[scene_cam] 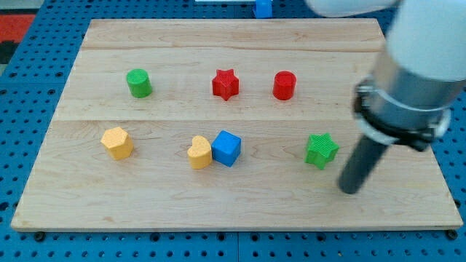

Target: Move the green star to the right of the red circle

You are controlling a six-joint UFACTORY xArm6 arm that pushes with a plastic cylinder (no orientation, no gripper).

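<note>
Green star (321,150) fully visible, my tip (350,189) just lower right, no jaws, arm's top cropped

Single high, near view over board (233,207)

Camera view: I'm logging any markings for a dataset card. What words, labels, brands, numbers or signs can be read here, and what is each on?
None: no readable text shows in this view.
The wooden board is bare of print.
The blocks, such as the green star, the red circle and the blue cube, carry no letters or numbers.
The arm above my tip shows no legible label.
</note>
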